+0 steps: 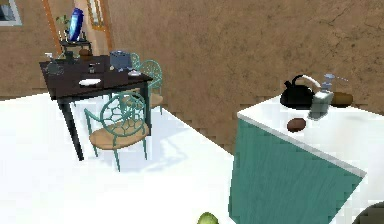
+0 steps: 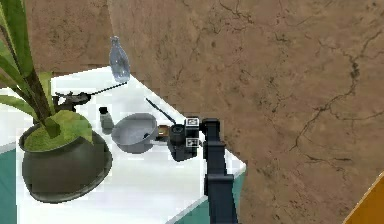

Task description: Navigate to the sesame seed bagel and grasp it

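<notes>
- Forward view, far left: dark table (image 1: 65, 82) with teal chair (image 1: 118, 125) at its near side, well apart from the counter. No bearing on the grasp itself, but obstacles to a wide turn of the base.
- Right of middle: teal counter (image 1: 285, 180), near corner toward the robot. Risk of a base strike from too tight an approach.
- On its white top, near the front edge: small brown round thing (image 1: 296, 125), judged to be the sesame seed bagel, seeds too fine to confirm.
- Just behind it: black kettle (image 1: 297, 95) and grey bottle (image 1: 322, 100). Risk of toppling either through an overlong reach.
- Far right: second brown thing (image 1: 343, 98) behind the bottle. Risk of mistaking it for the target.
- Arm side view, left: potted plant (image 2: 62, 165), glass bottle (image 2: 119, 60) and small shaker (image 2: 105, 121) on a white worktop (image 2: 150, 195). Tall, light items, liable to tip if swept.
- Middle: grey bowl (image 2: 135, 132) at the far end of the gripper (image 2: 166, 138). Grip state not readable, nor whether anything held, given the bowl there. Risk of dragging the bowl along.
- Just right: arm (image 2: 216, 180) out over the worktop. Risk of sweeping everything listed above by driving off unretracted.
</notes>
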